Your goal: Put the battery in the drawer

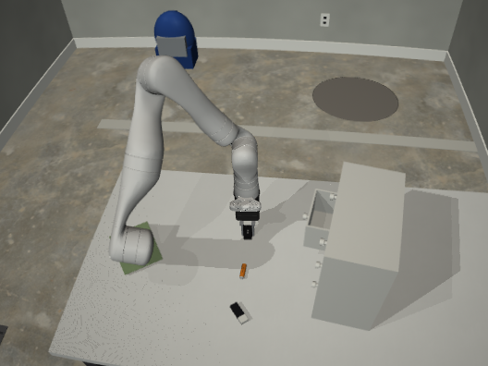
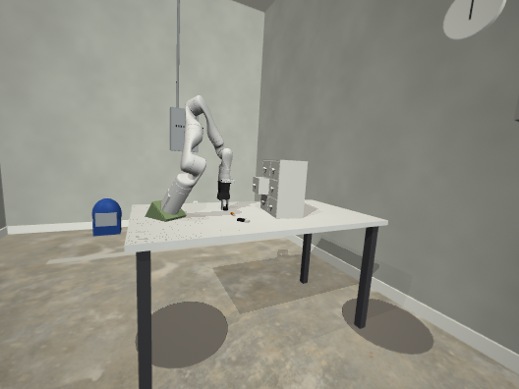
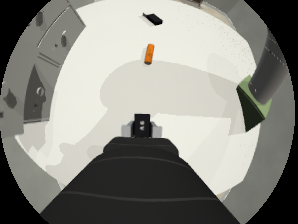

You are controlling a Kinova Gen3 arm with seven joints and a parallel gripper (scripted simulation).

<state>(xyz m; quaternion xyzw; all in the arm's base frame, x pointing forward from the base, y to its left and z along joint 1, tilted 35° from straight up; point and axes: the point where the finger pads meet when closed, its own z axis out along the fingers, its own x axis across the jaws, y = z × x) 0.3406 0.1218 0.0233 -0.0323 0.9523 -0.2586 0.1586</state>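
Note:
My gripper (image 1: 248, 227) (image 2: 225, 205) (image 3: 142, 126) points down and is shut on the nine-volt battery (image 1: 248, 232) (image 2: 225, 208) (image 3: 142, 123), a small black block with a finger against each side. It is at or very near the table top; the exact gap under it cannot be told. The pale chest (image 1: 371, 213) (image 2: 293, 189) stands upright to the right in the top and exterior views. One drawer (image 1: 316, 237) (image 2: 261, 186) of its middle row, in the column farther from the exterior camera, stands well out and looks empty inside. The other drawers look pushed in. Letters on the drawers are not readable.
An orange cylinder (image 1: 243, 271) (image 2: 232, 213) (image 3: 149, 54) lies in front of the gripper in the top view. A black-and-white block (image 1: 238, 312) (image 2: 243, 220) (image 3: 153, 19) lies beyond it. The arm's green base (image 1: 157, 255) (image 2: 156, 210) (image 3: 244, 106) is at the table's left.

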